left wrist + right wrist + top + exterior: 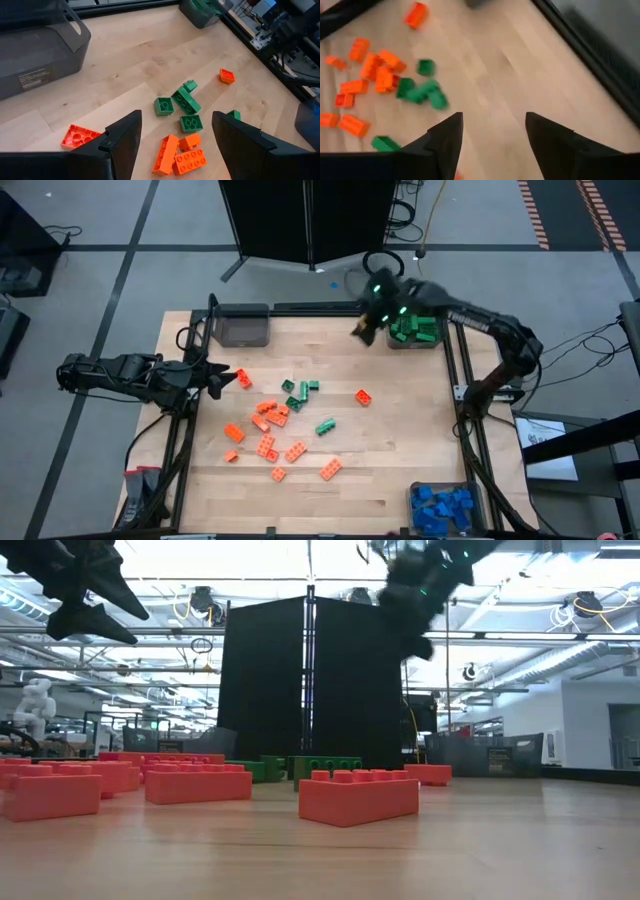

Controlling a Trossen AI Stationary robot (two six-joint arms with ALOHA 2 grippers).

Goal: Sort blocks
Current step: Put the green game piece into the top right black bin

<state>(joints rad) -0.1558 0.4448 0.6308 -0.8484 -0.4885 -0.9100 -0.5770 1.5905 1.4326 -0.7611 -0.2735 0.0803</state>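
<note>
Orange blocks and green blocks lie scattered flat on the middle of the wooden table; they also show in the left wrist view as green blocks and in the right wrist view as orange blocks. My left gripper is open and hovers at the table's left side, just short of an upturned orange block. My right gripper is open and empty, raised above the far part of the table beside the bin of green blocks.
A grey bin stands at the far left corner. A bin of blue blocks sits at the near right corner. A lone orange block lies right of the pile. Bare wood lies along the near edge and between pile and right rail.
</note>
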